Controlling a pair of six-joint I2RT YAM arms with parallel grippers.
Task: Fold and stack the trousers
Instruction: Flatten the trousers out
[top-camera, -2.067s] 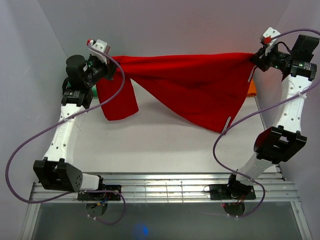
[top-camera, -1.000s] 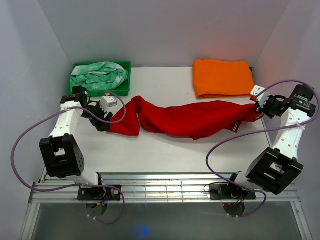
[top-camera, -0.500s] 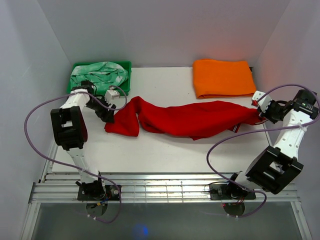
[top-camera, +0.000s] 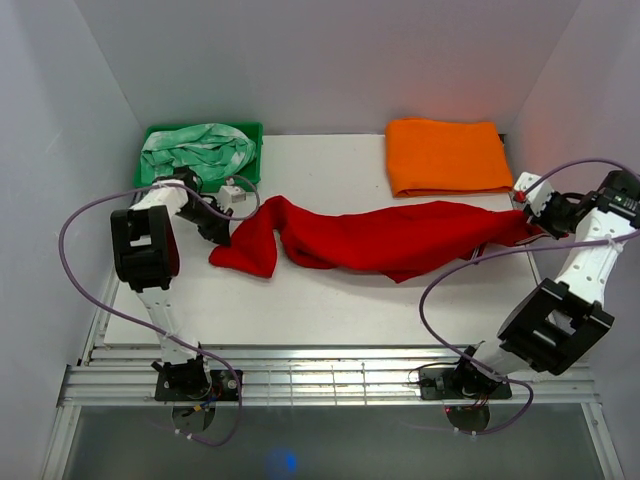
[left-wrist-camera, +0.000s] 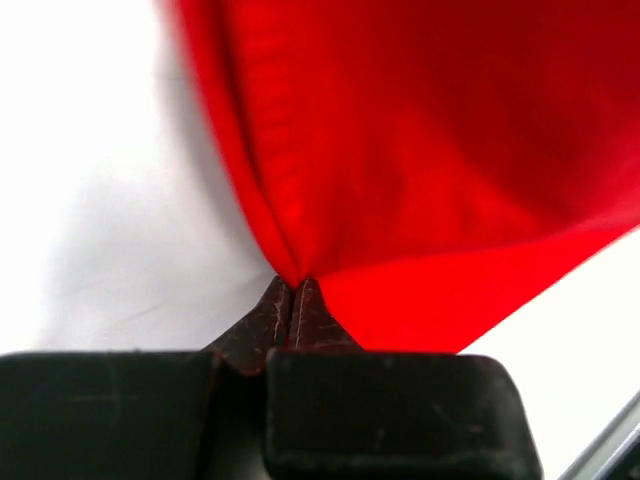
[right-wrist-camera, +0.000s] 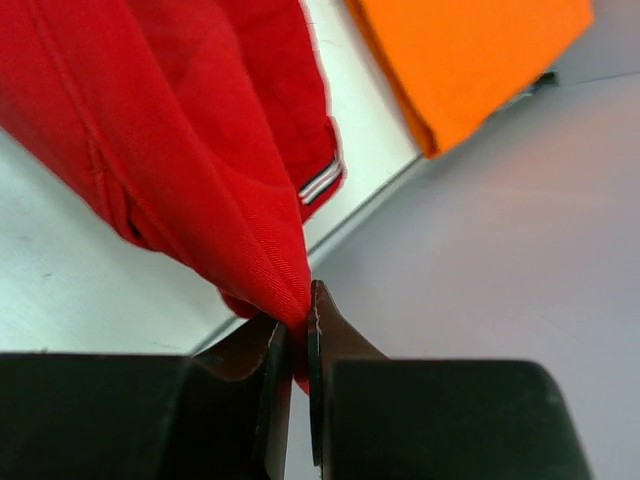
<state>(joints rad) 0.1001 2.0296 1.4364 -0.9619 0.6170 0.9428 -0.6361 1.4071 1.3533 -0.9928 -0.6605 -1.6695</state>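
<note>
Red trousers (top-camera: 385, 240) lay btwn left hand (left-wrist-camera: 291, 288) & right hand (right-wrist-camera: 303, 305), both pinching thin edges; harder pull could slip them.

The white tabletop (top-camera: 330, 300) is carrying three things. The red trousers (top-camera: 380, 240) are lying rumpled across its middle, stretching from the left side to the right edge, with the left end doubling over into a loose flap. A folded orange cloth (top-camera: 445, 155) is resting flat at the far right corner, apart from the trousers. A green tray (top-camera: 257, 160) is sitting at the far left corner, near the trousers' left end.
</note>
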